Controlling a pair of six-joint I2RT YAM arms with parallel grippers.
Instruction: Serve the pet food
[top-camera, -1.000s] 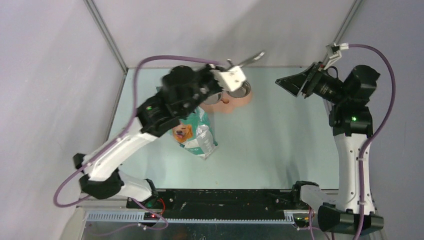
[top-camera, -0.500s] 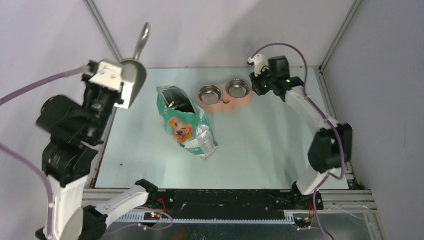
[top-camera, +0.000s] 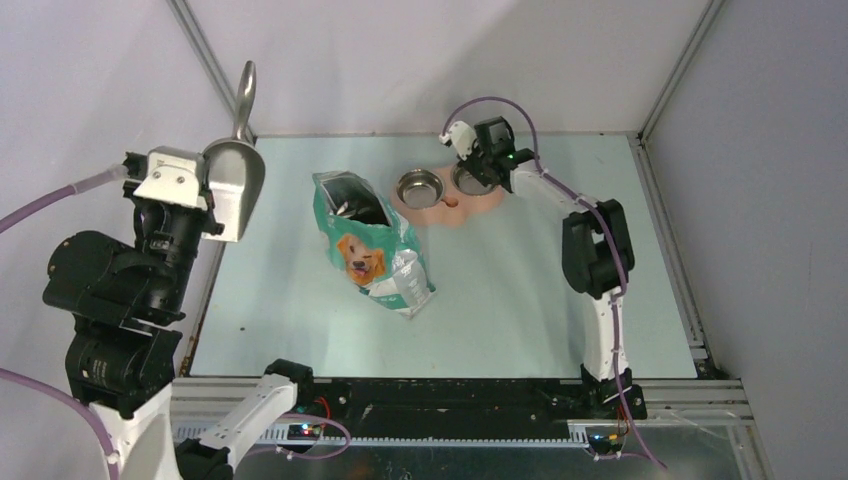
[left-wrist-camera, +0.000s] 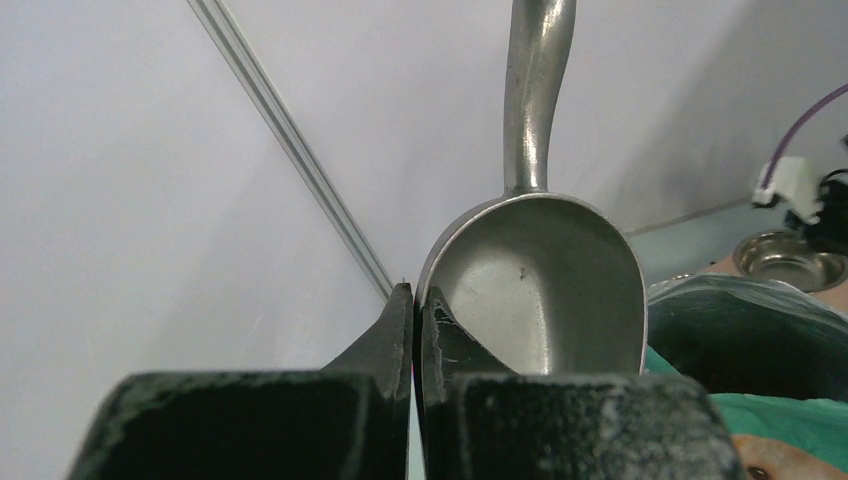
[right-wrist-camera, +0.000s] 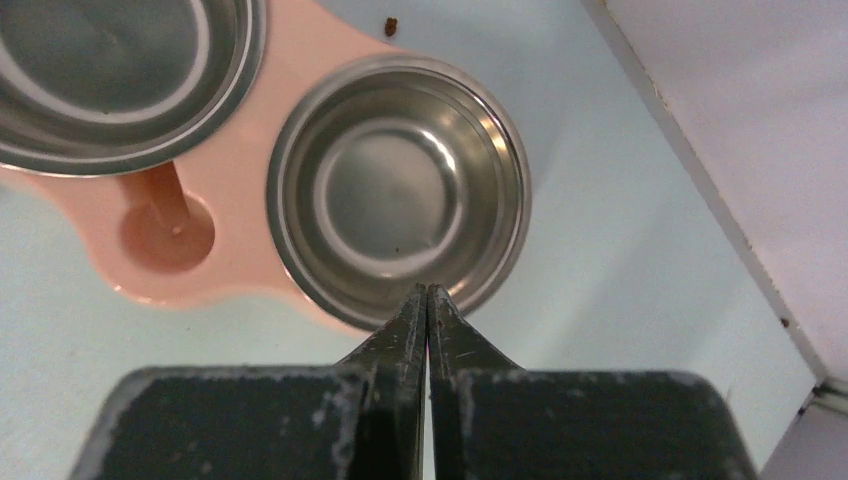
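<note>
The left gripper (left-wrist-camera: 413, 322) pinches the empty scoop (left-wrist-camera: 545, 290) by its rim at upper left, probably ready to dip into the bag (top-camera: 365, 245). The right gripper (right-wrist-camera: 428, 310), closed on nothing, hovers over the right bowl (right-wrist-camera: 400, 200). Of the pet food (right-wrist-camera: 390, 25), only one stray pellet shows, on the surface.

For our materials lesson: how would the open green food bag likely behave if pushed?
The bag looks creased and soft, so it would probably buckle, not slide stiffly. Its mouth gapes open, so tipping might spill contents.

An open teal bag (top-camera: 372, 245) lies on the pale surface (top-camera: 520, 290), near a pink feeder (top-camera: 450, 211) holding two steel bowls (top-camera: 420, 186). A metal scoop (top-camera: 235, 185) is up at left, handle upward.
</note>
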